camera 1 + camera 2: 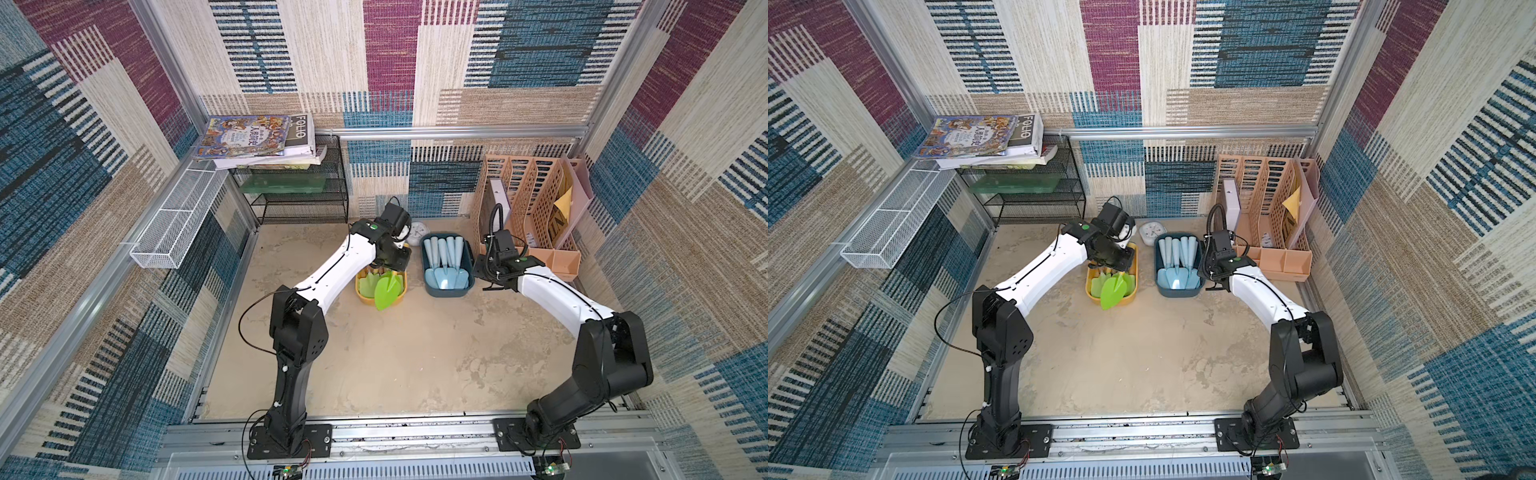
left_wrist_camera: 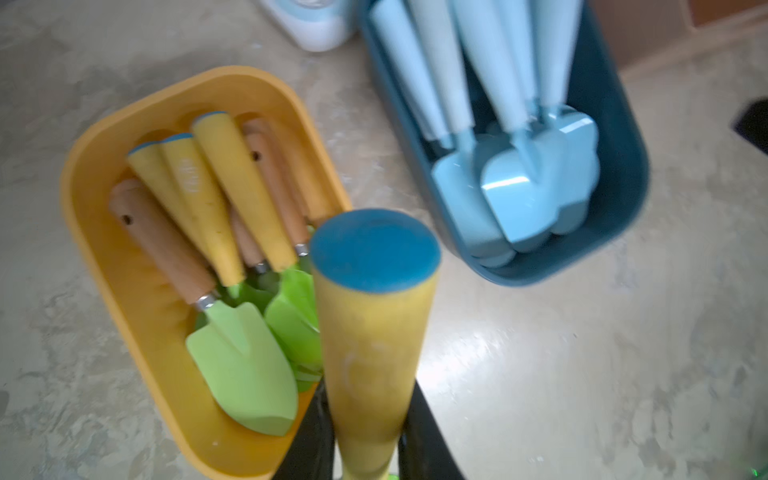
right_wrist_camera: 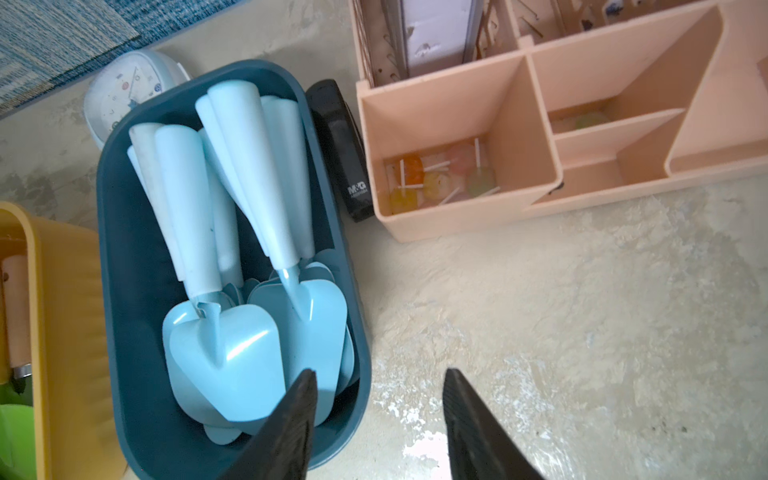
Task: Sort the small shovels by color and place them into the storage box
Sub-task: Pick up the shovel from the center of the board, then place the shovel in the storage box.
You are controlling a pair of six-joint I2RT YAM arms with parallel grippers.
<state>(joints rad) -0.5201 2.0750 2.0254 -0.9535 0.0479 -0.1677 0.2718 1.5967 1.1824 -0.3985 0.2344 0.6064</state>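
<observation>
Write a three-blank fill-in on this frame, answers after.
1. The left gripper is shut on a green shovel's ____ handle.
2. The right gripper's jaws stand ____, holding nothing.
3. The shovels in the dark blue box are all ____.
Answers: yellow; open; light blue.

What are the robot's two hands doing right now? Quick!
Left gripper: closed, holding a shovel by its yellow handle.
Right gripper: open, holding nothing.
</observation>
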